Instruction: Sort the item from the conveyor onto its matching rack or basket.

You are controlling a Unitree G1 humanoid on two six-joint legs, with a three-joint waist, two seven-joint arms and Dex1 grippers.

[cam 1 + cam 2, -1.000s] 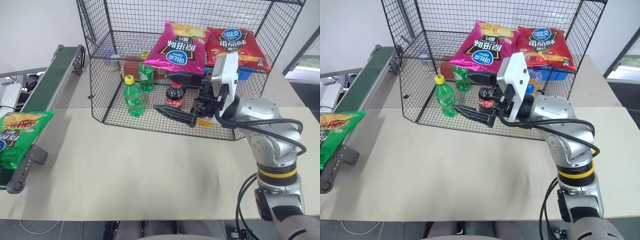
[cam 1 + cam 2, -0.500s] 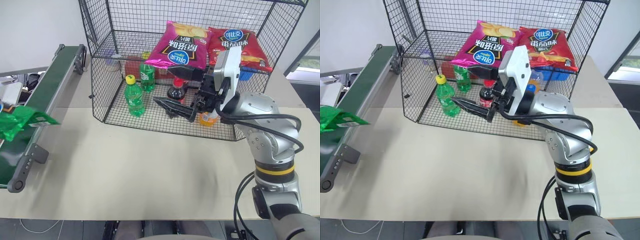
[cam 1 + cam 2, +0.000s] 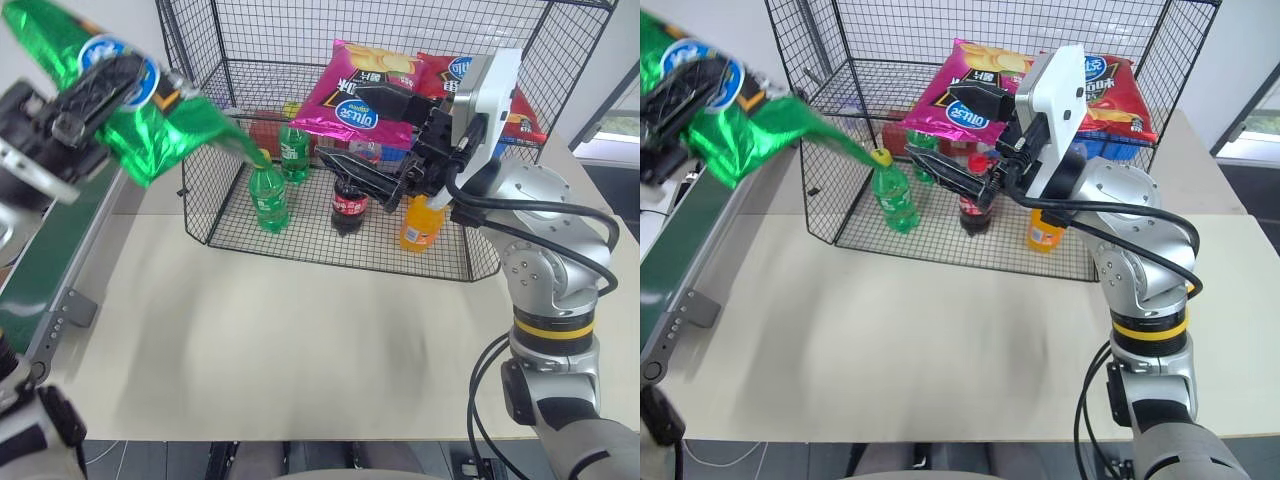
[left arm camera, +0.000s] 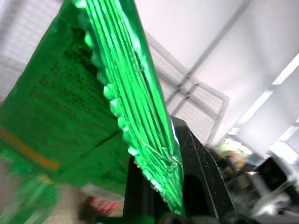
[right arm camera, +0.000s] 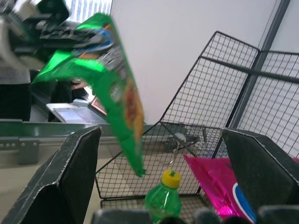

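Observation:
The item, a shiny green crisp bag (image 3: 170, 115) with a blue oval logo, hangs in the air at the upper left. It is level with the top front corner of the black wire rack (image 3: 205, 210). My left gripper (image 3: 92, 88) is shut on the bag's upper end; the left wrist view shows its fingers (image 4: 196, 172) pinching the crimped edge. My right gripper (image 3: 352, 138) is open in front of the rack's upper shelf, near the magenta bag (image 3: 365, 95), with nothing held. The conveyor (image 3: 35, 275) runs along the left, below the bag.
A red bag (image 3: 522, 105) lies beside the magenta one on the upper shelf. On the rack floor stand a green bottle (image 3: 268, 195), a cola bottle (image 3: 347, 205) and an orange bottle (image 3: 420, 222). The beige table (image 3: 280, 340) spreads out in front of the rack.
My left gripper has lifted the green bag off the conveyor, up and to the right toward the rack. My right gripper has risen a little in front of the shelf.

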